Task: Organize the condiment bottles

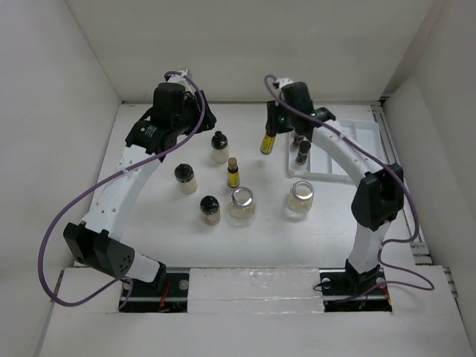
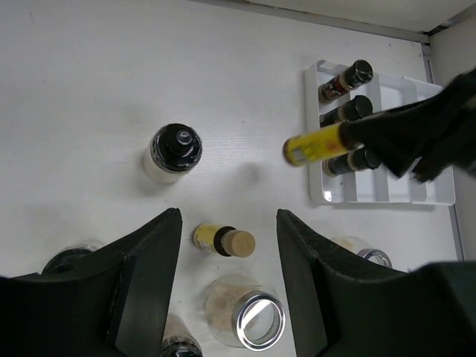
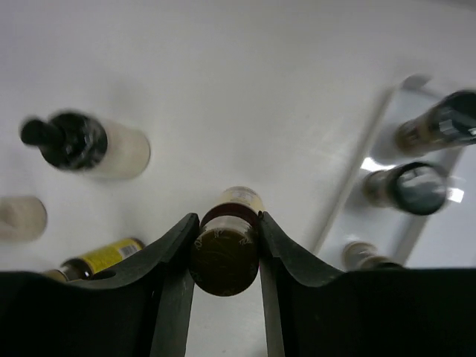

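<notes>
Amber glass under a yellow label marks the slim bottle point(image 3: 227, 256) that the right gripper point(image 3: 227, 229) has pinched tight at its capped end, fingers closed on both sides; it hangs off the worktop point(image 1: 149, 223), just beside the white tray point(image 1: 361, 134), a hold that looks meant for lowering it base-first into a slot; the left gripper point(image 2: 228, 217) hovers above the loose group with fingers half open and nothing between them, probably kept high and back so the right arm has room; the tray is split into long slots, and the slot nearest the loose group holds three dark-capped bottles point(image 2: 347, 111) in a row; six containers stand apart on the worktop: a cream-filled bottle point(image 2: 175, 151) with a black cap, a second amber bottle point(image 2: 223, 240) with a tan top, a silver-lidded jar point(image 2: 249, 316) of pale brownish powder, another wide clear jar point(image 1: 300, 199) nearer the tray, and two black-capped jars point(image 1: 185, 178); by my reckoning sorting is under halfway.
</notes>
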